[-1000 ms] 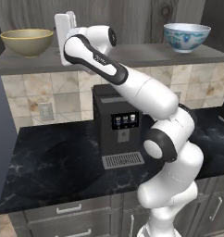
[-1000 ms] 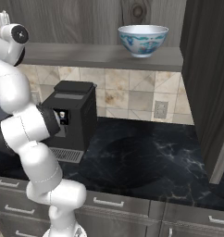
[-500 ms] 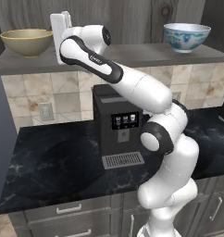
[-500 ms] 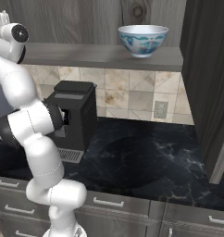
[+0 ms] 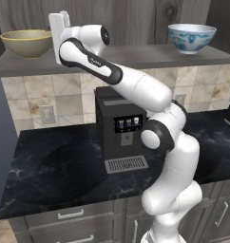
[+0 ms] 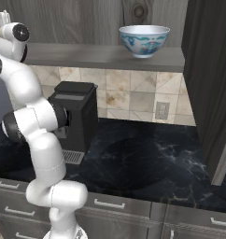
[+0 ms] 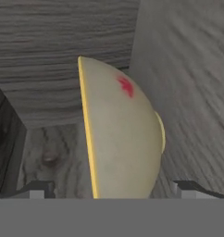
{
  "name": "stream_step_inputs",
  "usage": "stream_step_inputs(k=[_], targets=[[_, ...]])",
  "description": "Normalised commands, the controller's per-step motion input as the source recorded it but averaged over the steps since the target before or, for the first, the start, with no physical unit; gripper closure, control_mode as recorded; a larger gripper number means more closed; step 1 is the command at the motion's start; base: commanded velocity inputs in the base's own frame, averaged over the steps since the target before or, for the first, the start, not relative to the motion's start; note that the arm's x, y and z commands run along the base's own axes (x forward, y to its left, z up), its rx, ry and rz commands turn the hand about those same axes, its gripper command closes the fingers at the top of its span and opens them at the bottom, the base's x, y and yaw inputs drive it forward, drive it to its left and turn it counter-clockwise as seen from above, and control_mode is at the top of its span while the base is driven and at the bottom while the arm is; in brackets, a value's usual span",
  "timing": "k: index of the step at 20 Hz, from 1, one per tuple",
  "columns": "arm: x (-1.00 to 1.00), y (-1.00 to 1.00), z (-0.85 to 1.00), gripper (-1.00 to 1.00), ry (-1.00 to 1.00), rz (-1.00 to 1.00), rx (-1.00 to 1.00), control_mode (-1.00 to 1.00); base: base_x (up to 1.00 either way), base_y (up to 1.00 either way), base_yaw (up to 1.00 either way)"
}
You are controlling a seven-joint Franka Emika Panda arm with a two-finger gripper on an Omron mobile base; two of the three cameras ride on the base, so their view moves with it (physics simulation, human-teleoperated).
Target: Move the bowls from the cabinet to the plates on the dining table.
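The tan bowl (image 5: 26, 42) with a yellow rim stands at the left end of the cabinet's open shelf (image 5: 136, 54). My gripper (image 5: 51, 32) is raised to shelf height just right of it and stands open, holding nothing. In the hand view the tan bowl (image 7: 121, 134) lies close ahead, rolled on its side by the camera's tilt, between the two spread fingertips (image 7: 37, 189). The white bowl (image 5: 191, 37) with a blue pattern rests at the shelf's right end, also the white bowl (image 6: 144, 39) from the other side. The plates and the dining table are out of view.
A black coffee machine (image 5: 121, 128) stands on the black marble worktop (image 5: 55, 166) below the shelf, right under the arm. A dark cabinet door (image 6: 208, 84) hangs open at the right. Grey drawers (image 6: 119, 207) run beneath the worktop.
The hand has slid a little to the left along the shelf, closer to the tan bowl, and the elbow has swung with it. Both bowls are unmoved.
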Motion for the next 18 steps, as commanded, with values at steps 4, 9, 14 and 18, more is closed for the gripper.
stream_step_inputs(k=[4,9,14,18], targets=[[0.17,0.14,-0.09,-1.0,0.0,0.0,0.0,-1.0,0.0,0.0,0.0],[0.17,0.16,-0.1,-1.0,0.0,0.0,0.0,-1.0,0.0,0.0,0.0],[0.14,0.12,-0.14,-1.0,0.0,0.01,0.0,-1.0,0.0,0.0,0.0],[0.11,0.12,-0.19,-1.0,-0.02,0.01,0.0,-1.0,0.0,0.0,0.0]])
